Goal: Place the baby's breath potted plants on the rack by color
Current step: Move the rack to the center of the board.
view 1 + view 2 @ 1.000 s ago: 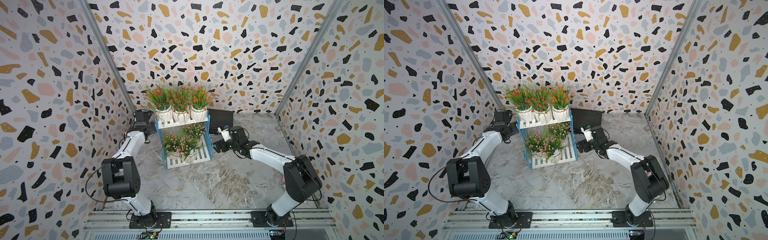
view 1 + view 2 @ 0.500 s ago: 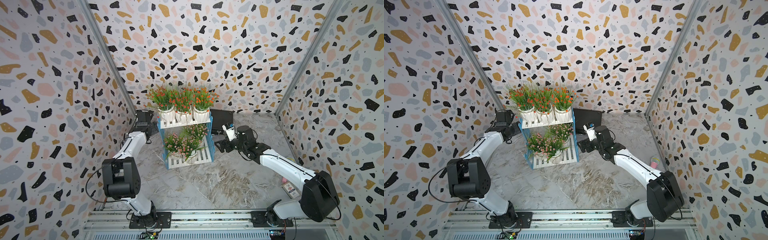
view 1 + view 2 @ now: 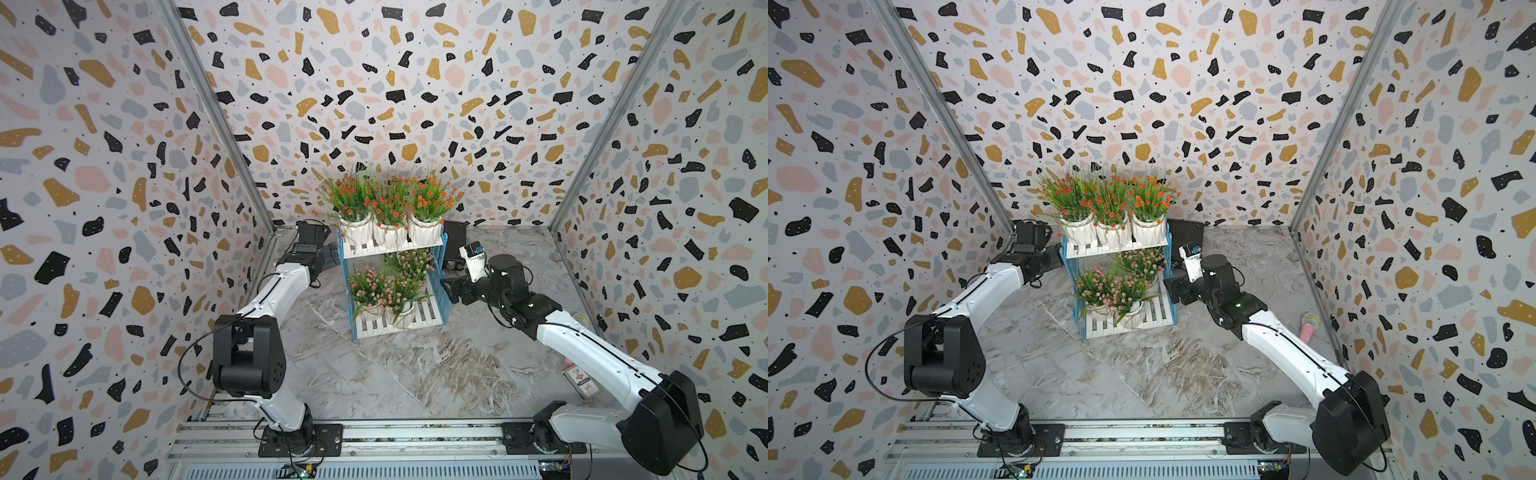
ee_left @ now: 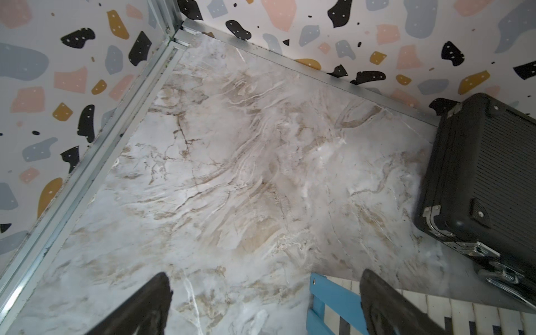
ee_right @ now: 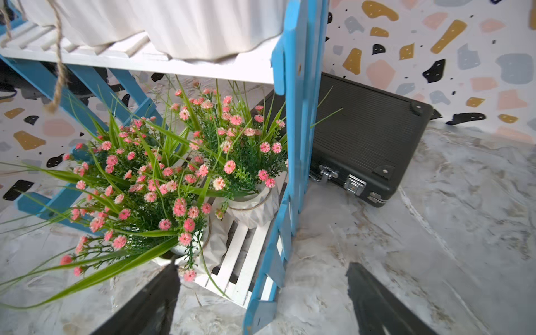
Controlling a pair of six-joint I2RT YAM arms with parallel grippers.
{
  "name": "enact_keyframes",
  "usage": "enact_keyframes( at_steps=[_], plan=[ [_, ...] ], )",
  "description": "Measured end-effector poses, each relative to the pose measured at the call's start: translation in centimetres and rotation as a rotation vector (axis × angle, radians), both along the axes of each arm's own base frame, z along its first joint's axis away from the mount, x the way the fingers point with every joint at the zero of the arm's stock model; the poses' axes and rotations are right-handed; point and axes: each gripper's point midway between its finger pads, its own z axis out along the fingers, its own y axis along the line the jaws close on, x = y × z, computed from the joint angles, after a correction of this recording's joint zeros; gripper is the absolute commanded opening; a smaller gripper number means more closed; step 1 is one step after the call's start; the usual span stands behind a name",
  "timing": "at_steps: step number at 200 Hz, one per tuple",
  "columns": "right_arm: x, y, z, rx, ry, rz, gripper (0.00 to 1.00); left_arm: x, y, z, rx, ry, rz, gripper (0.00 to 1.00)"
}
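The rack (image 3: 419, 322) (image 3: 1154, 316) stands at the middle back. Three orange-red baby's breath potted plants (image 3: 390, 199) (image 3: 1108, 195) fill its top shelf in white pots (image 5: 203, 26). Three pink ones (image 3: 386, 282) (image 3: 1117, 286) (image 5: 162, 179) sit on the lower shelf. My left gripper (image 3: 330, 253) (image 3: 1054, 253) (image 4: 264, 274) hangs open and empty by the rack's upper left corner (image 4: 333, 293). My right gripper (image 3: 451, 291) (image 3: 1173, 289) (image 5: 262, 266) is open and empty just outside the blue right side panel (image 5: 295, 116), at lower-shelf height.
A black briefcase (image 3: 455, 245) (image 3: 1185, 237) (image 4: 478, 179) (image 5: 368, 139) lies behind the rack on the right. A small pink object (image 3: 1308, 328) and a flat card box (image 3: 582, 380) lie by the right wall. Patterned walls close in three sides.
The right arm has swung its elbow out toward the right wall and its gripper has moved slightly right along with the rack, still open. The left arm has moved a little to the right.
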Motion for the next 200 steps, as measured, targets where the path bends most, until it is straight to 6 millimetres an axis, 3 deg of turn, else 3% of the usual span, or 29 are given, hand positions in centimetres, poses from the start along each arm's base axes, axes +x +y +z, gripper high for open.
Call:
enact_keyframes(
  at_steps=[27,53,79,106,122,136,174,200],
  plan=[
    [0.0,-1.9,-0.4,-0.014,0.003,-0.056,0.94,-0.1,-1.4,0.0,0.002,0.001,-0.031,0.99],
    [1.1,-5.6,-0.6,0.004,0.02,-0.155,0.96,-0.2,-1.6,0.0,0.004,0.004,-0.038,0.99],
    [2.5,-9.7,-0.7,0.035,0.04,-0.266,0.99,-0.8,-0.2,0.5,-0.033,-0.001,-0.03,0.99],
    [4.2,-13.4,-2.6,0.044,0.098,-0.363,1.0,-1.9,3.5,0.9,-0.05,-0.021,0.031,0.99],
    [5.2,-15.6,-4.6,0.029,0.148,-0.424,1.0,-3.0,5.7,-0.8,-0.026,0.009,0.072,0.99],
    [5.8,-17.7,-6.5,0.031,0.195,-0.473,1.0,-3.9,6.4,-3.0,0.009,0.053,0.073,0.99],
    [5.5,-24.1,-9.7,0.04,0.257,-0.629,1.0,-8.2,6.2,-9.9,0.1,0.129,-0.005,0.99],
    [5.1,-26.1,-11.3,0.036,0.253,-0.679,1.0,-9.8,5.9,-11.6,0.137,0.088,-0.052,0.99]
  ],
)
